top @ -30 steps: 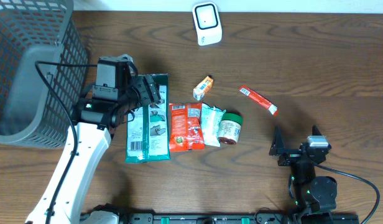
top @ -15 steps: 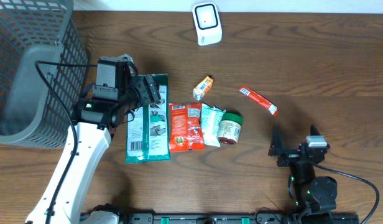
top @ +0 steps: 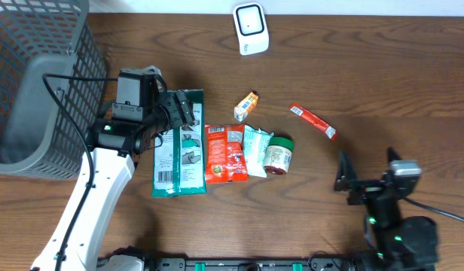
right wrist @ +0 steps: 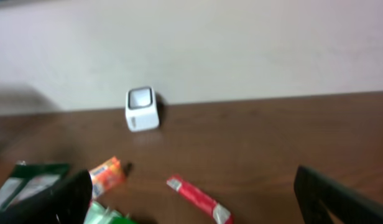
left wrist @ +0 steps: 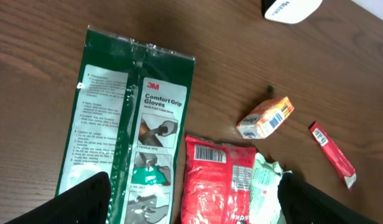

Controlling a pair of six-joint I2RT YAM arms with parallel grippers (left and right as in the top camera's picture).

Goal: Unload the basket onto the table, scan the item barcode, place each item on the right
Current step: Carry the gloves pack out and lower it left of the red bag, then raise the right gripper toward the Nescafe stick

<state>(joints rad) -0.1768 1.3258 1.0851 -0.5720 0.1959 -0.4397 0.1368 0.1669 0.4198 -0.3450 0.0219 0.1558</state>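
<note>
The white barcode scanner (top: 251, 28) stands at the table's far edge, also seen in the right wrist view as the scanner (right wrist: 142, 109). A row of items lies mid-table: a green gloves pack (top: 179, 143), a red pouch (top: 225, 153), a pale packet (top: 256, 150) and a green-lidded jar (top: 279, 154). The red pouch (left wrist: 219, 180) shows a barcode at its top. My left gripper (top: 179, 113) hovers open over the pack's upper end, holding nothing; in the wrist view the left gripper (left wrist: 198, 205) spans the gloves pack (left wrist: 132, 118) and pouch. My right gripper (top: 367, 172) is open and empty at the near right.
A grey mesh basket (top: 36, 90) fills the far left corner. A small orange box (top: 247, 105) and a red stick packet (top: 312, 121) lie between the row and the scanner. Bare wood lies on the right side.
The right arm has risen, still open. The left arm and all items have stayed put.
</note>
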